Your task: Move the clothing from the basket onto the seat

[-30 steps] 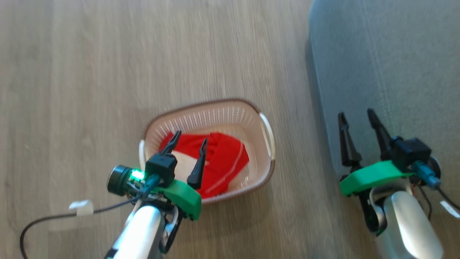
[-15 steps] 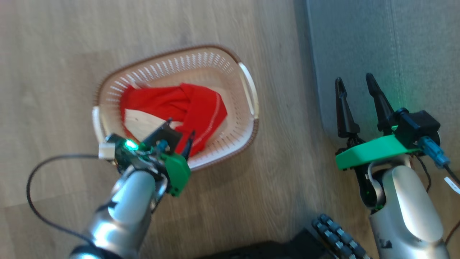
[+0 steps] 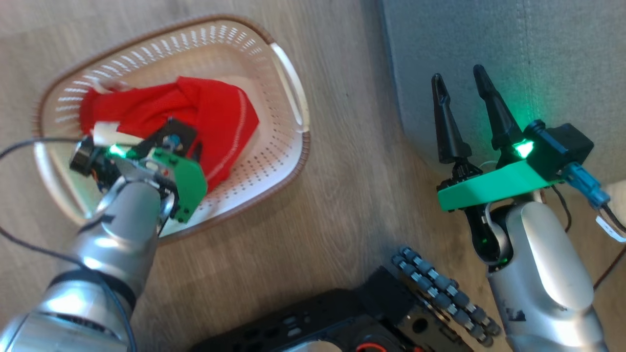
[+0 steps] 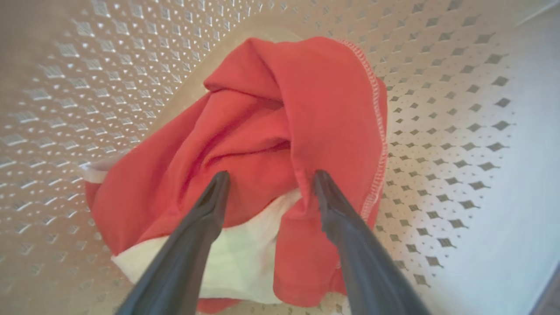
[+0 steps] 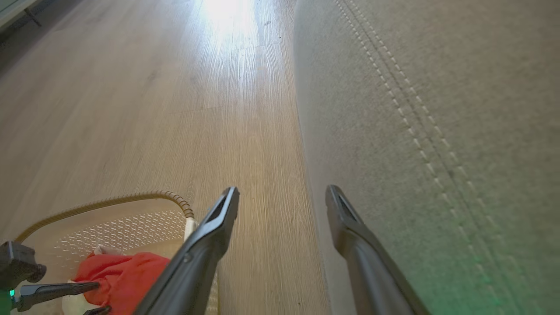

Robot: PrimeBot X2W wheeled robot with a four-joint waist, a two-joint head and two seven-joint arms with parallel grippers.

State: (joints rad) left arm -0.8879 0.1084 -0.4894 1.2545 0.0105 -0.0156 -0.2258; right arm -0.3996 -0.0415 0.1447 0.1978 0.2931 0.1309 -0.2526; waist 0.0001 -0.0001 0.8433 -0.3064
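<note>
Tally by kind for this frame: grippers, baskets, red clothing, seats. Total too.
grippers: 2 (left gripper, right gripper, both open)
basket: 1
clothing: 1 red heap with white parts; can't tell how many garments are in it
seat: 1
total: 5

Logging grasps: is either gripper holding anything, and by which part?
Nothing is held. The left gripper is open over the red clothing; the right gripper is open, empty.
</note>
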